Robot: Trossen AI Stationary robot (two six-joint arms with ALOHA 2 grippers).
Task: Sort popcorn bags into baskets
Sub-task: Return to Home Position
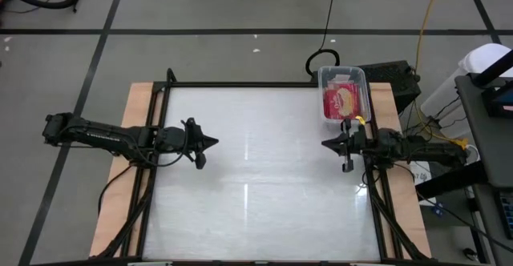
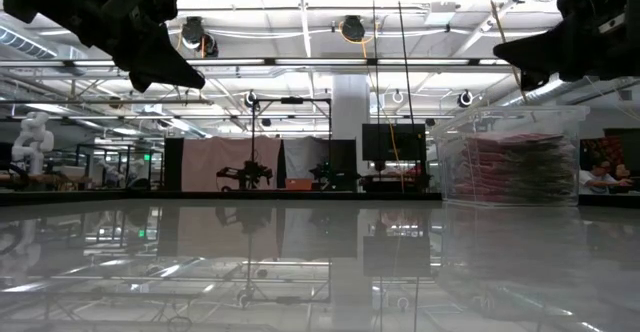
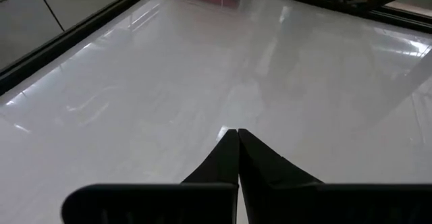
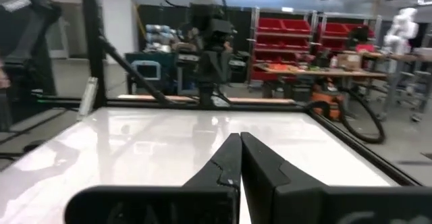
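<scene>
**Work surface.** The table (image 1: 256, 178) has a glossy white top that mirrors the ceiling lights. A black metal frame (image 1: 256, 84) runs along its edge, and bare wooden strips (image 1: 140, 98) show at both sides.

**Container.** The basket (image 1: 341, 70) is 1 clear, colourless plastic bin, rectangular with a rounded rim. It stands at the table's edge, just beside the right arm.

**Contents.** The popcorn bags (image 1: 343, 102) lie flat inside the basket as a stack. The top packet is red, with its yellow-tan popcorn picture facing up. In the low view the stack shows through the bin's wall as thin red layers (their count cannot be read).

**End effectors.**
- The left gripper (image 1: 213, 143) hangs above the table's left half, pointing toward the centre. Its 2 dark tapered fingers (image 3: 226, 160) are pressed together on nothing.
- The right gripper (image 1: 325, 144) hangs above the right half near the basket, pointing at the left gripper. Its fingers (image 4: 226, 160) are clenched and empty.
- Both grippers are clear of the table top.
</scene>
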